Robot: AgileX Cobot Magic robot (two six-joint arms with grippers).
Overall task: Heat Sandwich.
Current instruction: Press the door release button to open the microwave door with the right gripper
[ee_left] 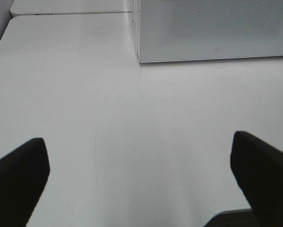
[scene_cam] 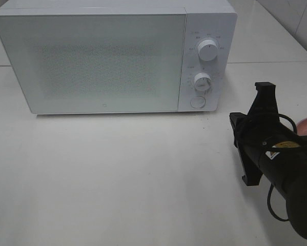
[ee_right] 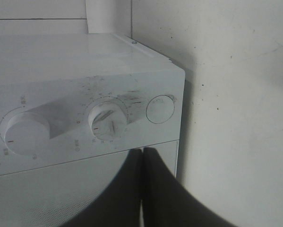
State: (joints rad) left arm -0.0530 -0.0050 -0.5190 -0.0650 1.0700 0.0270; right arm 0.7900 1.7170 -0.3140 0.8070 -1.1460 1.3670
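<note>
Well, I see the right jaws pressed together on nothing, pointing at the microwave (scene_cam: 91, 56) in the upper left, and the left jaws wide apart over the counter (ee_left: 108, 94). I can't tell where the sandwich is, perhaps by the pink sliver (scene_cam: 304, 124) at the right edge.

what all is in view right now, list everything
microwave: one, white, at the back of the table, door closed
knobs: two, white, one above the other on the microwave's right-hand panel
round button: one, white, under the lower knob
pink thing: one, pink, only an edge shows behind the right arm, possibly a plate
table: one, white, under everything
right arm: one, black, at the right edge of the high view
left fingers: two, black, wide apart over the table
right fingers: two, black, shut together, pointing at the microwave panel
</note>
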